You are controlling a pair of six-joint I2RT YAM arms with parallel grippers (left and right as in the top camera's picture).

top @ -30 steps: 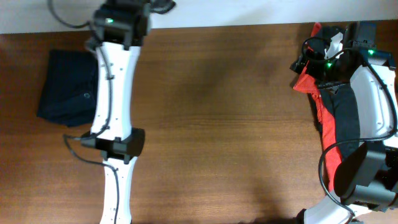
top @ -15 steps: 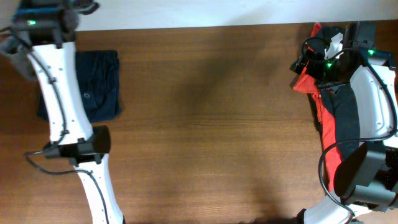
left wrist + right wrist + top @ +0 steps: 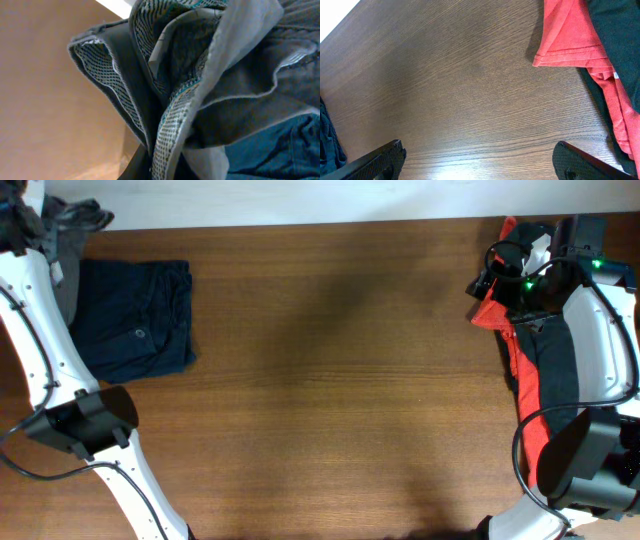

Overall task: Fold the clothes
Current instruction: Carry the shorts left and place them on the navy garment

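Observation:
Grey-khaki trousers [image 3: 235, 75] fill the left wrist view, bunched, with their patterned inner lining showing. My left gripper [image 3: 165, 167] is shut on this cloth. From overhead the grey trousers [image 3: 62, 228] hang at the table's back left corner, by the left gripper [image 3: 20, 215]. Dark navy trousers [image 3: 135, 320] lie folded beside them. At the right edge lie a red garment [image 3: 492, 312] and a black T-shirt [image 3: 555, 370], partly under the right arm. My right gripper [image 3: 480, 167] stands wide open over bare wood, left of the red garment [image 3: 570, 35] and the black T-shirt [image 3: 620, 30].
The brown wooden table [image 3: 340, 380] runs between the two piles. A white wall strip [image 3: 300, 200] borders the back edge. The left arm's links [image 3: 75, 420] lie along the table's left edge, and the right arm [image 3: 600, 330] lies over the right pile.
The left arm has swung from the mid-left of the table to its far left edge, uncovering the navy trousers. Grey cloth now shows at the back left corner. The right arm has not moved.

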